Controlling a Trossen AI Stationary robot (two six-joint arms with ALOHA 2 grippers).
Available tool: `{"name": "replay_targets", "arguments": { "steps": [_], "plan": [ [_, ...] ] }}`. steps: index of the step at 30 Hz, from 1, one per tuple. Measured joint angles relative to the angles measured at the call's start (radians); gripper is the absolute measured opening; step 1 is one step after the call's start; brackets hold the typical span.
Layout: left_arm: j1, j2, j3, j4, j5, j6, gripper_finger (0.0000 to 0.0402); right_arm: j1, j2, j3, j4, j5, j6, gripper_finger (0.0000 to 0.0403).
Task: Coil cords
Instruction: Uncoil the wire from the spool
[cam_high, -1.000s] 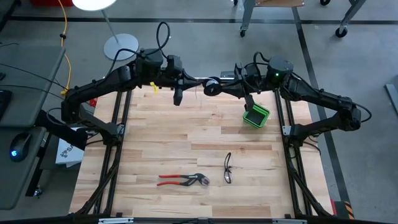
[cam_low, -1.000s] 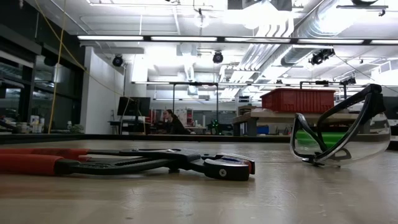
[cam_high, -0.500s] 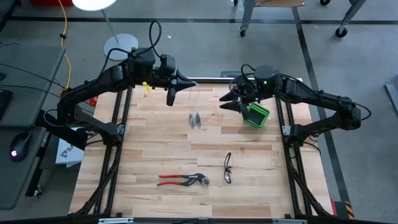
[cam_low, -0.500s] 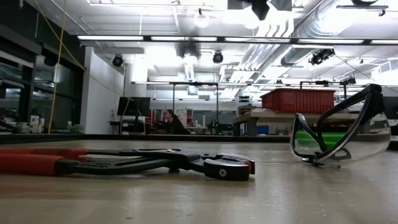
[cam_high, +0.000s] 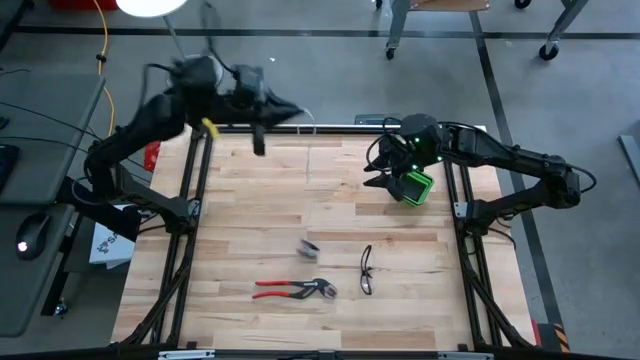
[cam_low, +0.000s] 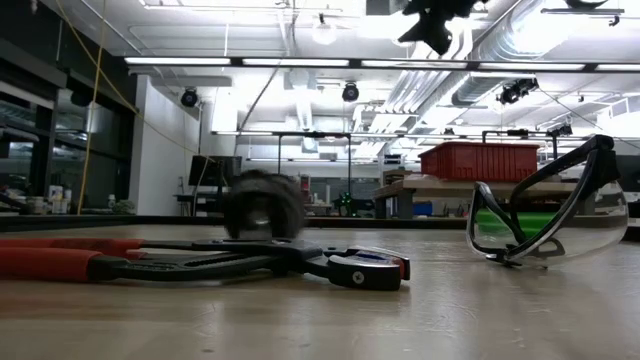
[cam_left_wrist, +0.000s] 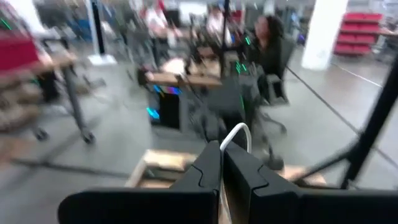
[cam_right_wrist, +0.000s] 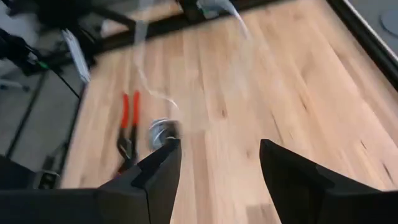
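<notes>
Left gripper (cam_high: 296, 112) raised over the table's (cam_high: 250, 200) far edge, fingers (cam_left_wrist: 208, 169) shut on the white cord (cam_left_wrist: 235, 133) (a short loop shows above the tips in the left wrist view). Red-handled pliers (cam_high: 292, 290) at the near side, the small black spool (cam_high: 308, 247) blurred just beyond their head, cord running from it toward the far edge. Safety glasses (cam_high: 366, 270) right of the pliers. Right gripper (cam_high: 372, 174) open, empty, beside the green bin (cam_high: 412, 186).

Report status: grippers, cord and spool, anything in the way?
Left gripper shut on white cord, raised at far edge. Right gripper open. Spool swinging on the cord near pliers, glasses close.
</notes>
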Motion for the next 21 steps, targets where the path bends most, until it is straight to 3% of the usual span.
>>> {"name": "replay_targets", "arguments": {
  "steps": [13,17,21],
  "plan": [
    [0.036,0.094,0.493,0.038,-0.067,0.059,0.0,0.0,0.1,0.0,-0.176,0.016,-0.126,0.0208],
    [0.035,0.063,0.457,0.207,-0.053,0.0,0.0,0.003,0.141,0.0,-0.253,0.013,-0.199,0.0208],
    [0.035,0.066,0.486,0.255,-0.017,-0.101,0.0,0.016,0.191,0.0,-0.204,0.009,-0.219,0.0208]
  ]
}}
